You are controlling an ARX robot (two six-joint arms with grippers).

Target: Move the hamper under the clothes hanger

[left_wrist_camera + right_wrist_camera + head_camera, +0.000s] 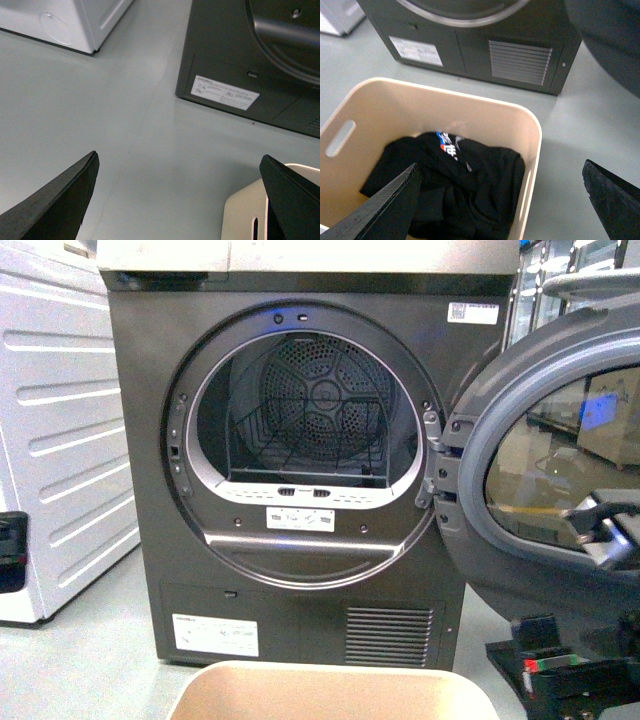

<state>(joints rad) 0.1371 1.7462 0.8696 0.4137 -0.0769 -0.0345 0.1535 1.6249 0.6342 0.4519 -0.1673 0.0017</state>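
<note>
Step in hand, as judged: pre-grasp on the hamper. Nothing is gripped yet.

R tool: fingers are held wide apart and empty. The hamper is seen directly below it. One finger hangs over the black garment inside the tub and the other hangs outside, over bare floor. The tub's side wall w/ its slot handle is thus lined up btwn the fingers, but no contact can be seen.

L tool: fingers are likewise spread, w/ nothing btwn them but floor. Only a corner of the hamper is caught, just beside one finger and below tip level. Touching or not can't be told.

In the front view the hamper rim is found at the near edge, just in front of the dark dryer, whose door is swung open. A white appliance stands beyond the L tool's side.

The clothes hanger isn't identified w/ certainty in any view, so the hamper is taken as not yet placed under it.

Next move, est.:
- The R tool is to be lowered until the wall sits btwn the fingers, then closed on the rim.
- The L tool needs shifting toward the tub so the opposite wall can be straddled and clamped.
- An even two-sided hold is called for, as the tub is smooth-sided and loaded.
- The open door must be cleared on the R tool's side, and the hanger must be located before carrying.
</note>
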